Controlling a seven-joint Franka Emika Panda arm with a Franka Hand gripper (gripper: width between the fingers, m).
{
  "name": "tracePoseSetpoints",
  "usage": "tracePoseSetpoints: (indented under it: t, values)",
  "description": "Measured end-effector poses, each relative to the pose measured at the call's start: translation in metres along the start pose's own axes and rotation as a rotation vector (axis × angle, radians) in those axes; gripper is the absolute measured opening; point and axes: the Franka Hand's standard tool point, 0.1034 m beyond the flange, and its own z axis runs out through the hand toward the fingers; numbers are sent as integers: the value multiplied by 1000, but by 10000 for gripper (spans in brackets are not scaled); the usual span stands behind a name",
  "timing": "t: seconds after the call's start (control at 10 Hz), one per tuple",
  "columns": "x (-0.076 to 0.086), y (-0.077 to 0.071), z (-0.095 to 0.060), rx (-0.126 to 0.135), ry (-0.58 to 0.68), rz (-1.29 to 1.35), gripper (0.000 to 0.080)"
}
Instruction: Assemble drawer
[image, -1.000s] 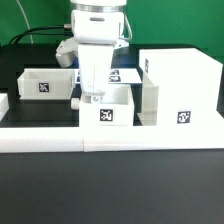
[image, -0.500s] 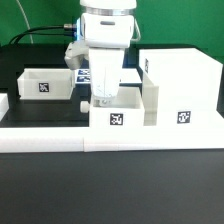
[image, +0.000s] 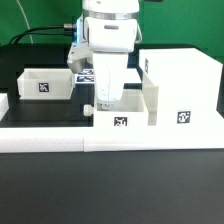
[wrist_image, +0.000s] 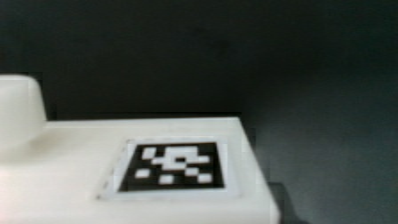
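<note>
While my gripper stays clenched on something thin, probably the box wall, its tip set down inside the small white open-topped drawer box, that box has slid toward 3 o'clock in the exterior view and now sits just beside, perhaps touching, the large white cabinet shell. I judge this brings the box up to the shell's opening for insertion, though I cannot tell whether its edge has entered yet. Well apart at 9 o'clock, the 2nd white drawer box is untouched, so that 1 remains to do.
</note>
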Motion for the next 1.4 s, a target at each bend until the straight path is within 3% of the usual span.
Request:
tracePoseSetpoints:
  t: [0.1,0.3,0.5,1.0,1.4]
  values:
    - [0,-2,1,4,0,0,42]
    - [5,-1,2,-17,2,-11,42]
    - [3,0,2,-20,2,-2,42]
    - [5,-3,3,-5,-6,-23,42]
    - [3,-3,3,-10,-4,-15,42]
